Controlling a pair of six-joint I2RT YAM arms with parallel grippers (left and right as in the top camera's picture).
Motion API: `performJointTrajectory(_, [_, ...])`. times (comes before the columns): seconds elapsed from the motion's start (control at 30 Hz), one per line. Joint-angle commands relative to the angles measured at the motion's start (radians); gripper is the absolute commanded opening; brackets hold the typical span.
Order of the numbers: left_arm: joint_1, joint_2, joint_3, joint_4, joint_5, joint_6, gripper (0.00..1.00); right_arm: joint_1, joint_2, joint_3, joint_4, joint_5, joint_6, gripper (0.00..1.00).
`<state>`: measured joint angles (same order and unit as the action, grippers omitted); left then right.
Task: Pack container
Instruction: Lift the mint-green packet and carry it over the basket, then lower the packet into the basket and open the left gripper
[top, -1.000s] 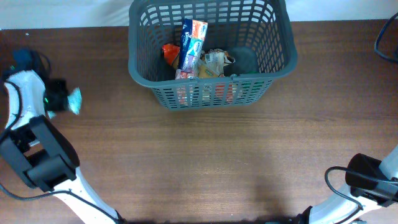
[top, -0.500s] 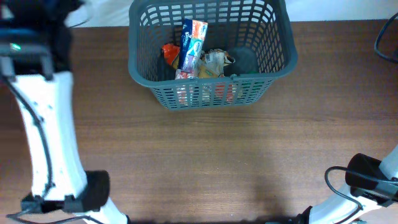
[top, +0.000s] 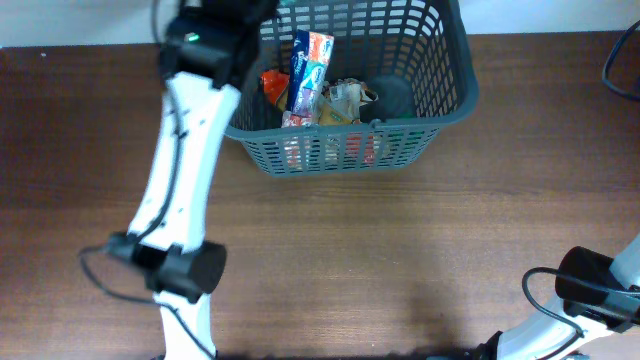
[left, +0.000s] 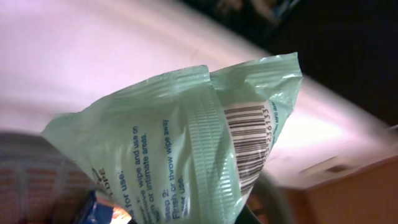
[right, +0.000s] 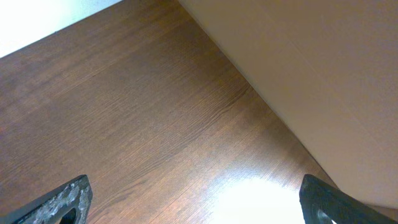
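Observation:
The dark grey basket (top: 466, 84) stands at the back middle of the table. It holds a blue, white and red box (top: 308, 72), an orange item (top: 271, 84), a crumpled packet (top: 349, 100) and a dark round thing (top: 396, 96). My left gripper (top: 252, 12) is above the basket's back left corner, shut on a pale green wipe packet (left: 186, 137) with a barcode, which hides the jaws in the left wrist view. My right gripper (right: 193, 199) is wide open and empty over bare wood.
The left arm (top: 180, 190) stretches from the front left across the table to the basket. The right arm's base (top: 590, 285) sits at the front right corner. A pale wall borders the table in the right wrist view (right: 311, 74).
My left arm has swung from the far left of the table up and to the right, carrying the green packet to the basket's back left corner. The right arm has not moved.

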<state>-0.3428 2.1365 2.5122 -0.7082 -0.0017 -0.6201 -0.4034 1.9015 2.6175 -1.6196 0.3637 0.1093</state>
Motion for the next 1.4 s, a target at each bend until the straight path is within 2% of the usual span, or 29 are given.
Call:
performJointTrajectory(0.0, [-0.017, 0.063, -0.005, -0.007, -0.019, 0.011, 0.02, -0.003, 0.003, -0.003, 0.003, -0.006, 0.016, 0.99])
performJointTrajectory(0.27, [-0.036, 0.139, -0.005, -0.087, -0.021, 0.012, 0.03, -0.003, 0.003, -0.003, 0.003, -0.006, 0.016, 0.99])
performJointTrajectory(0.37, [-0.036, 0.145, -0.005, -0.153, -0.021, 0.04, 0.17, -0.003, 0.003, -0.003, 0.003, -0.006, 0.016, 0.99])
performJointTrajectory(0.43, [-0.036, 0.145, -0.005, -0.189, -0.021, 0.084, 0.38, -0.003, 0.003, -0.003, 0.003, -0.006, 0.016, 0.99])
performJointTrajectory(0.47, [-0.036, 0.145, -0.005, -0.206, -0.021, 0.103, 0.42, -0.003, 0.003, -0.003, 0.003, -0.006, 0.016, 0.99])
performJointTrajectory(0.63, [-0.033, 0.145, -0.005, -0.307, -0.026, 0.122, 0.43, -0.003, 0.003, -0.003, 0.003, -0.006, 0.016, 0.99])
performJointTrajectory(0.8, [-0.031, 0.145, -0.005, -0.323, -0.034, 0.151, 0.47, -0.003, 0.003, -0.003, 0.003, -0.006, 0.016, 0.99])
performJointTrajectory(0.83, [-0.031, 0.145, -0.004, -0.323, -0.045, 0.151, 0.52, -0.003, 0.003, -0.003, 0.003, -0.006, 0.016, 0.99])
performJointTrajectory(1.0, [-0.018, 0.138, 0.057, -0.33, -0.055, 0.171, 0.97, -0.003, 0.003, -0.003, 0.003, -0.006, 0.016, 0.99])
performJointTrajectory(1.03, [-0.012, 0.137, 0.085, -0.334, -0.055, 0.171, 1.0, -0.003, 0.003, -0.003, 0.003, -0.006, 0.016, 0.99])
performJointTrajectory(1.27, [0.044, 0.073, 0.333, -0.463, -0.065, 0.23, 1.0, -0.003, 0.003, -0.003, 0.003, -0.006, 0.016, 0.99])
performJointTrajectory(1.37, [0.071, 0.024, 0.413, -0.567, -0.134, 0.234, 0.99, -0.003, 0.003, -0.003, 0.003, -0.006, 0.016, 0.99])
